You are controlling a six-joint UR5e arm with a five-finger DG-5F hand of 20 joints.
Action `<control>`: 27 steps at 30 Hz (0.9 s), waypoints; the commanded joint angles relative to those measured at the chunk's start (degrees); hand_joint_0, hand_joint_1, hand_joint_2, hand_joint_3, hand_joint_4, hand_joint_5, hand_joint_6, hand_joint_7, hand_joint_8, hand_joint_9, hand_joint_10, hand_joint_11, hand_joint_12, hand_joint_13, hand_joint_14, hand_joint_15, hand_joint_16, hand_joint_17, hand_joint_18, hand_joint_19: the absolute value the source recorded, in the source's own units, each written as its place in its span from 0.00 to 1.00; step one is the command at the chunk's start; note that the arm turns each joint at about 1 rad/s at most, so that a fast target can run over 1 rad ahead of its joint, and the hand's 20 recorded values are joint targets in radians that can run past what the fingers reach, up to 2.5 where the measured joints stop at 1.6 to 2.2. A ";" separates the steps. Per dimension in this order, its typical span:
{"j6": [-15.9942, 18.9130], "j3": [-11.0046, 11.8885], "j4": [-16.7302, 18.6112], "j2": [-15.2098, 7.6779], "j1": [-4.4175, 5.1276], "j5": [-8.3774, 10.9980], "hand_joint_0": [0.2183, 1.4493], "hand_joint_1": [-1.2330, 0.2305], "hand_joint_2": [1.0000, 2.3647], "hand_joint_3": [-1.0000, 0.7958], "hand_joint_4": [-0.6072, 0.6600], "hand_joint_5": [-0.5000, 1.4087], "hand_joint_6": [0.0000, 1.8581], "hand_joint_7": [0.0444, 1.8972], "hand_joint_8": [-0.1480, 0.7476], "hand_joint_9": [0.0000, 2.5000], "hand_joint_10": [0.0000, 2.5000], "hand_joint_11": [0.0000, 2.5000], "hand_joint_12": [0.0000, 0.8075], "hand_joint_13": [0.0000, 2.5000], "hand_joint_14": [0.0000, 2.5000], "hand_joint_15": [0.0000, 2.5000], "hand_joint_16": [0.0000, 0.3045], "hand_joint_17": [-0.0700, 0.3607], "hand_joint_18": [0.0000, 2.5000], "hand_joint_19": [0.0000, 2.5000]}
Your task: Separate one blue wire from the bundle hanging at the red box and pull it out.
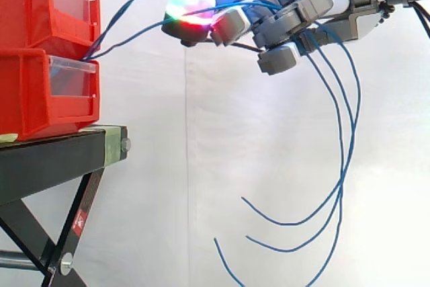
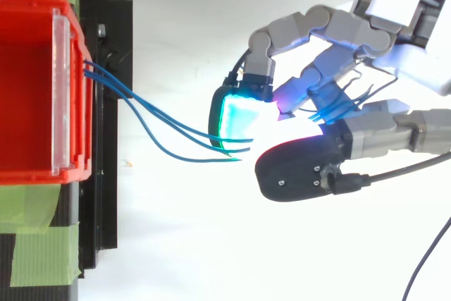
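Separation stage by the looks of it, and it's not done yet. Closest in, the grey multi-fingered robot hand (image 1: 302, 18) (image 2: 331, 29) is seen with its fingers curled round the bundle of three thin blue wires (image 2: 167, 126). All three are wrapped together, so no single one is pinched out. The glowing pads (image 2: 239, 114) are held close over the spot where the wires go under.

Past the hand, the loose lengths are draped toward 6 o'clock in the side view, tips curling round toward 9. The stretched part is laid roughly 9-to-3 in the top view, sagging a bit. Its roots are tucked into the front of the red plastic storage bins (image 1: 33, 99) (image 2: 83, 139), stacked on the black metal stand (image 1: 47, 152).

Next, one wire probably needs to be singled out between the pads and the other two let go. Then it can be drawn toward 3 o'clock, away from the bins.
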 commanded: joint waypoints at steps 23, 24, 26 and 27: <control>0.03 0.00 0.00 0.06 0.00 0.00 0.42 0.23 0.02 0.45 0.66 0.12 0.44 0.57 0.52 0.32 0.00 0.65 0.43 0.38 0.92 0.42 0.15 0.41 0.38 0.59; 0.03 0.00 0.00 -0.02 0.00 0.00 0.42 0.22 0.02 0.45 0.65 0.12 0.44 0.57 0.52 0.31 0.00 0.66 0.43 0.38 0.91 0.42 0.15 0.41 0.38 0.59; 0.03 0.00 0.00 -0.02 0.00 0.00 0.41 0.21 0.02 0.43 0.65 0.12 0.44 0.57 0.51 0.31 0.00 0.65 0.43 0.38 0.90 0.43 0.16 0.41 0.38 0.58; 0.03 0.00 0.00 0.06 0.00 0.00 0.40 0.20 0.02 0.43 0.65 0.12 0.44 0.57 0.51 0.31 0.00 0.65 0.43 0.38 0.90 0.43 0.16 0.41 0.38 0.58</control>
